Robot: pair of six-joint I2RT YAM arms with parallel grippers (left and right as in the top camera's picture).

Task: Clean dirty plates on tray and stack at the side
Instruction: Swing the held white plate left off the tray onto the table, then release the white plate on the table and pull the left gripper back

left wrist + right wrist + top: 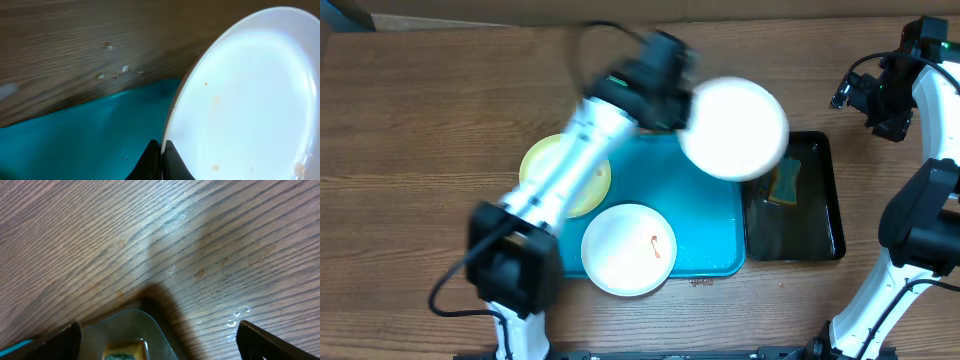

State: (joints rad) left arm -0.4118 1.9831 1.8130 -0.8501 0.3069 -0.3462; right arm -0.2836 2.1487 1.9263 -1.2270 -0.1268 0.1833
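White plate up in the left hand, over the far right corner of the tray

The left hand (pixel 161 162) is clamped on the rim of a white plate (pixel 735 128), which is raised above the far right corner of the turquoise tray (pixel 710 230); faint orange specks show on its face. Two plates lie on the tray: a yellow-green plate (pixel 538 160) at the left, partly under the arm, and a second white plate (pixel 625 250) with an orange smear at the near edge. The black tray (pixel 815 215) just right of it holds a sponge (pixel 784 182). The right hand (pixel 860 98) hangs wide open and empty over the desk (pixel 420 150) at the far right.
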